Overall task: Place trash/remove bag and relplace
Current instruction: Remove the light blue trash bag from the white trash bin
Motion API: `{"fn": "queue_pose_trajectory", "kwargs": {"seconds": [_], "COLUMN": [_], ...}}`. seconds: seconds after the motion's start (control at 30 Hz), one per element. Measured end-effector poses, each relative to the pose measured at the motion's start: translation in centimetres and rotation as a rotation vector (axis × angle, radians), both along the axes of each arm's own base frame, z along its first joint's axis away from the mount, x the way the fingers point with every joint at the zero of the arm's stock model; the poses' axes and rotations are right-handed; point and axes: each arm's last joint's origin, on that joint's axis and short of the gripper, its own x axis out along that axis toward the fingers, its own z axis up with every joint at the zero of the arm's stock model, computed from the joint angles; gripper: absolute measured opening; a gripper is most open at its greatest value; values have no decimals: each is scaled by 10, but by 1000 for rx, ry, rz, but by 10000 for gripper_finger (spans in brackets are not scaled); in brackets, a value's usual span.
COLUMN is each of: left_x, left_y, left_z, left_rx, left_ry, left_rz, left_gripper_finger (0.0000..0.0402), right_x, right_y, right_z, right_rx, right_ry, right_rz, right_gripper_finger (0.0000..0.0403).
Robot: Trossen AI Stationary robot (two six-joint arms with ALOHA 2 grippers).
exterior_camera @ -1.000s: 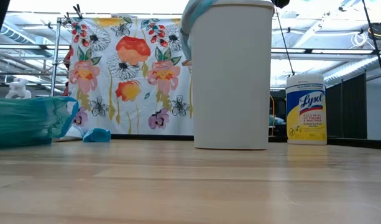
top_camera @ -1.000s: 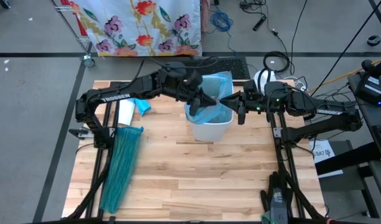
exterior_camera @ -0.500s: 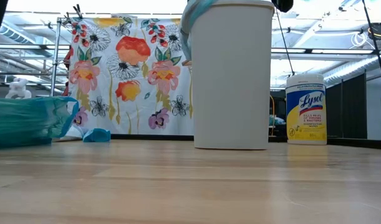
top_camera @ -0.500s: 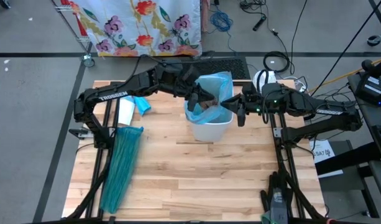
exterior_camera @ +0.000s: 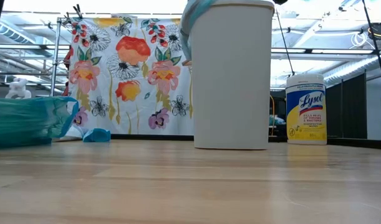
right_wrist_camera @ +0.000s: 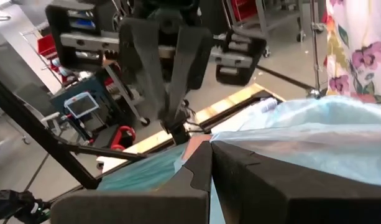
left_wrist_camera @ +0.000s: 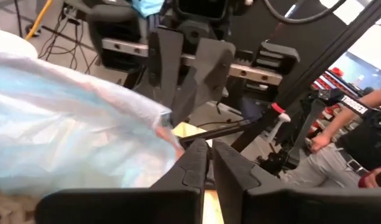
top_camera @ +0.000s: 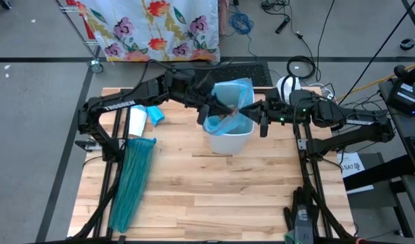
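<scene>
A white bin (top_camera: 229,141) (exterior_camera: 230,74) stands at the far middle of the table, lined with the pale-blue bag (top_camera: 233,95) (left_wrist_camera: 66,130). Brown trash (top_camera: 227,122) lies inside the bag. My left gripper (top_camera: 224,108) (left_wrist_camera: 207,149) hovers over the bag's mouth from the left, its fingers a narrow slit apart. My right gripper (top_camera: 253,108) (right_wrist_camera: 209,149) reaches in level from the right and is shut on the bag's rim. The darker teal-green bag (top_camera: 131,183) (exterior_camera: 28,121) lies flat along the table's left side. My left gripper has the bag's edge (left_wrist_camera: 168,124) lying beside the outer side of one fingertip (left_wrist_camera: 193,152). Nothing shows in the slit between the fingers, and I cannot tell whether they touch the film. My right gripper pinches the bag's rim (right_wrist_camera: 240,142) on the bin's right side between its two fingertips. It comes in level from the table's right. The film runs away from the fingers toward the bin, lifted above the bin's edge.
A Lysol canister (exterior_camera: 305,109) (top_camera: 285,87) stands just right of the bin. A white and blue packet (top_camera: 143,118) lies at the far left. A floral cloth (top_camera: 153,27) hangs behind the table. A person (left_wrist_camera: 330,155) sits beyond the right side.
My left gripper has drawn away from my right gripper, toward the table's left and slightly up. The bag's mouth still stands open, and the trash inside shows.
</scene>
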Motion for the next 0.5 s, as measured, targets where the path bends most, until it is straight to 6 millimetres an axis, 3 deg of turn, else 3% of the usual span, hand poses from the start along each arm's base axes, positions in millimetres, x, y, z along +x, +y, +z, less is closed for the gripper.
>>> {"fn": "queue_pose_trajectory", "kwargs": {"seconds": [0.33, 0.5], "left_x": [4, 6], "left_y": [-5, -6], "left_z": [0, -3], "left_rx": [-20, -20], "left_ry": [-11, -2], "left_rz": [-8, -12], "left_gripper_finger": [77, 83], "right_x": [4, 4], "right_y": [-1, -1], "right_z": [-3, -5], "right_rx": [-9, -7], "right_ry": [24, 37], "right_rz": [-1, -1], "right_gripper_finger": [0, 0]}}
